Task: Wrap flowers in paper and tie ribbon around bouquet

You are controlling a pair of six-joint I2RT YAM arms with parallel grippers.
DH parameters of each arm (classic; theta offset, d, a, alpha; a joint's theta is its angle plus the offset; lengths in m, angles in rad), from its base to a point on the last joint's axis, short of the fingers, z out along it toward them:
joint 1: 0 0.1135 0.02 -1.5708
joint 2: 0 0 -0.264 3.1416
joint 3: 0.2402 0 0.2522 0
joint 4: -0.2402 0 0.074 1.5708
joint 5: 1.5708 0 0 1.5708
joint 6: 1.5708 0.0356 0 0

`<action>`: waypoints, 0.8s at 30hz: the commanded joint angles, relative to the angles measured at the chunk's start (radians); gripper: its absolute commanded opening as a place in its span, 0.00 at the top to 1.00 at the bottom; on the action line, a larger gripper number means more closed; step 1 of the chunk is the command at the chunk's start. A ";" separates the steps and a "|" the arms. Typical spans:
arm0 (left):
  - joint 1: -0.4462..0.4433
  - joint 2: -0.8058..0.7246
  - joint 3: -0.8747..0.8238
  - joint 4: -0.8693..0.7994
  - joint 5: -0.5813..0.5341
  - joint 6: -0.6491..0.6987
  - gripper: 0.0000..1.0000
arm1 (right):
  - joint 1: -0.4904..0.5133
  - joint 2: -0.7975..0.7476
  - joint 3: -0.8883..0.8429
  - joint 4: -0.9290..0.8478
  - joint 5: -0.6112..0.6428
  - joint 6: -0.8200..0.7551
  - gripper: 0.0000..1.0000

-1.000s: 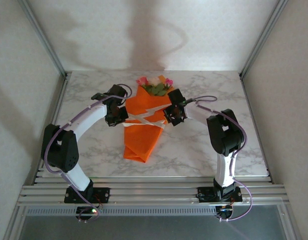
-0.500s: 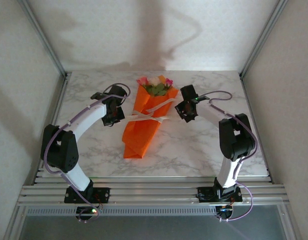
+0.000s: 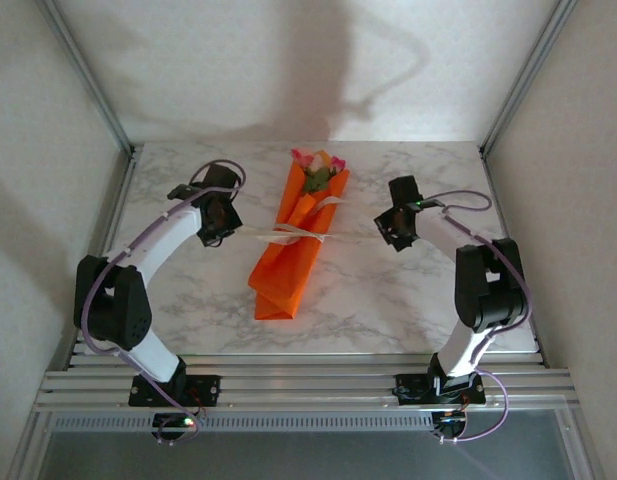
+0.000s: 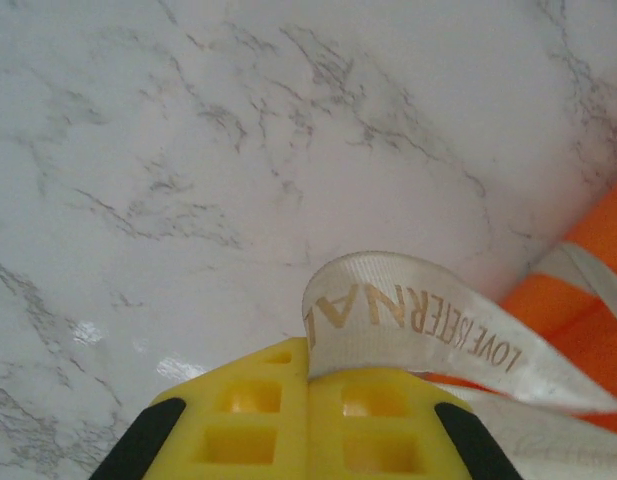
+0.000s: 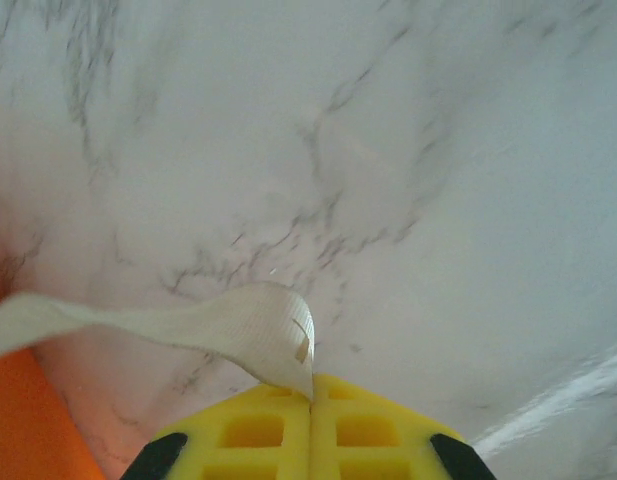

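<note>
Orange paper (image 3: 288,265); pink flowers (image 3: 313,160); cream ribbon (image 4: 428,320), gold lettering; grey-veined marble table (image 3: 388,300).

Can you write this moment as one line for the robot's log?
left gripper: shut on ribbon | right gripper: shut on ribbon | bouquet: wrapped, on table

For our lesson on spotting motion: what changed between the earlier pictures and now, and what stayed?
The left claw drew left and the right claw right, pulling the ribbon tighter, so the bouquet cinched narrower. Nothing was let go: each claw stays shut on its ribbon end, and the bouquet still lies on the table.
</note>
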 commanded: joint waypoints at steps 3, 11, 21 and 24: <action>0.008 0.006 0.097 -0.055 -0.117 0.019 1.00 | -0.062 -0.046 -0.023 -0.016 0.053 -0.050 1.00; 0.009 0.005 0.097 -0.081 -0.211 0.050 1.00 | -0.101 -0.053 0.011 -0.029 0.085 -0.071 1.00; 0.011 0.044 0.093 -0.059 -0.354 0.097 1.00 | -0.178 -0.055 0.039 -0.057 0.108 -0.111 1.00; 0.012 0.069 0.085 -0.060 -0.366 0.104 1.00 | -0.199 -0.059 0.026 -0.055 0.110 -0.110 1.00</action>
